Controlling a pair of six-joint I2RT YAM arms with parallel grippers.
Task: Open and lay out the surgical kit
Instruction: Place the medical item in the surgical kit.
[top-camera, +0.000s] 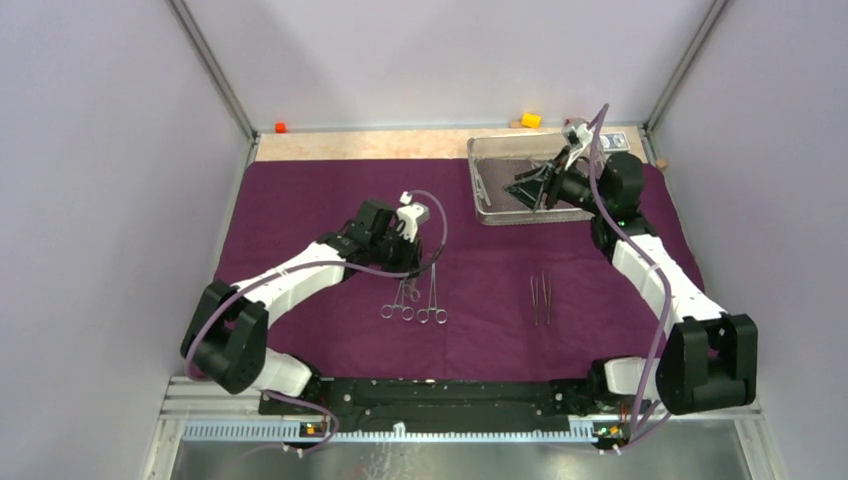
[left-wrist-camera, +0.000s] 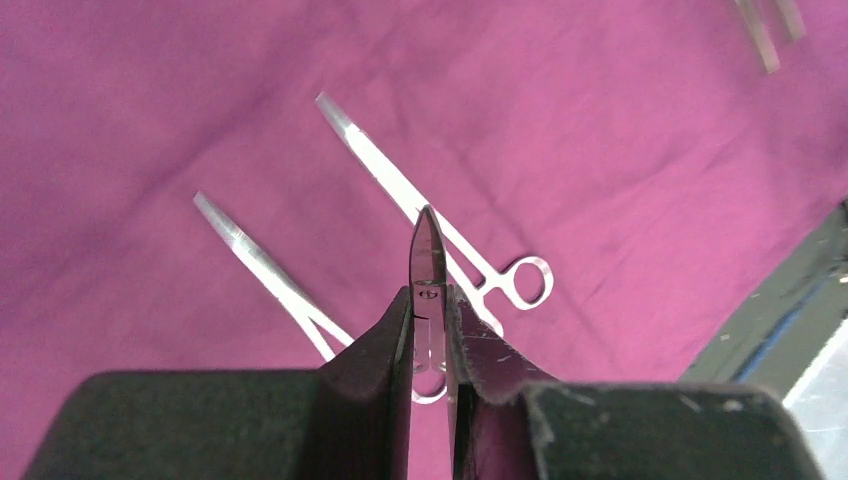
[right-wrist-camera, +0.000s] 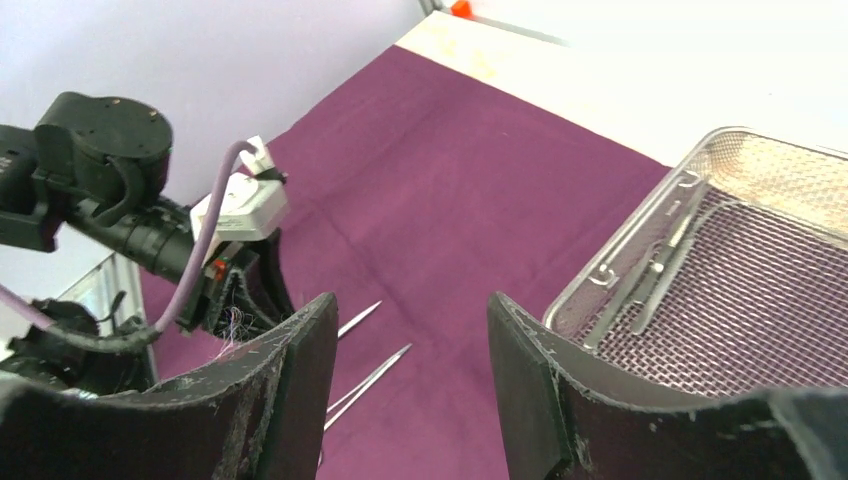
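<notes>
Holding a pair of scissors, the left fingers (left-wrist-camera: 380, 350) were narrow, its long axis pointing straight ahead of them. Two clamps (left-wrist-camera: 385, 167) lay slanted on the cloth (left-wrist-camera: 620, 150) just beneath. The right fingers (right-wrist-camera: 300, 380) stood wide and empty, with the tray (right-wrist-camera: 640, 213) ahead to their right and tools (right-wrist-camera: 655, 262) inside it.

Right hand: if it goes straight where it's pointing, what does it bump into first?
Probably the purple cloth, close to two pointed steel tips lying on it. The open right hand aims just beside the mesh tray, but depth is hard to judge.
</notes>
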